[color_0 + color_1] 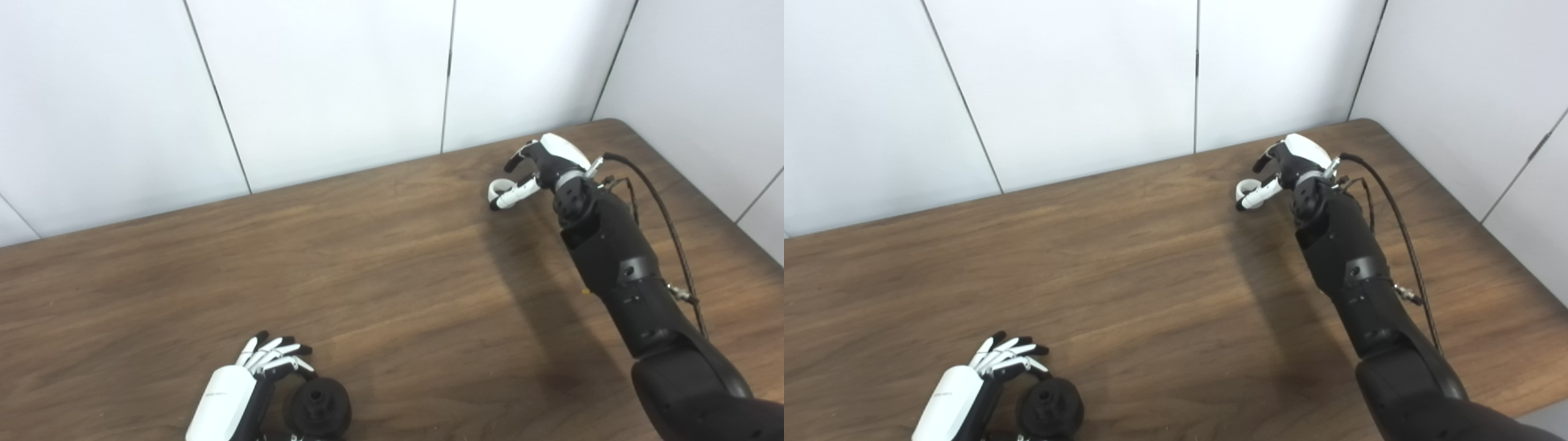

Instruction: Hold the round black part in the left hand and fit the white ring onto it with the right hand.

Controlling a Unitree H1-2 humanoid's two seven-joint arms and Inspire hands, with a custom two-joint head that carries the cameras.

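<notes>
Setting: wood-grain table [380,257] against white panelled walls [318,79].
Left hand [236,392]: near edge, fingers [278,355] spread apart, curved beside the part, holding nothing.
Round black part [320,409]: on table, just right of left hand.
White ring [501,187]: far right, between the right hand's open fingers.
Right hand [545,165]: fingers open around ring.

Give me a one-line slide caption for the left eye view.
Left hand is open beside the round black part near the table's front edge; right hand reaches the white ring far across.
</notes>
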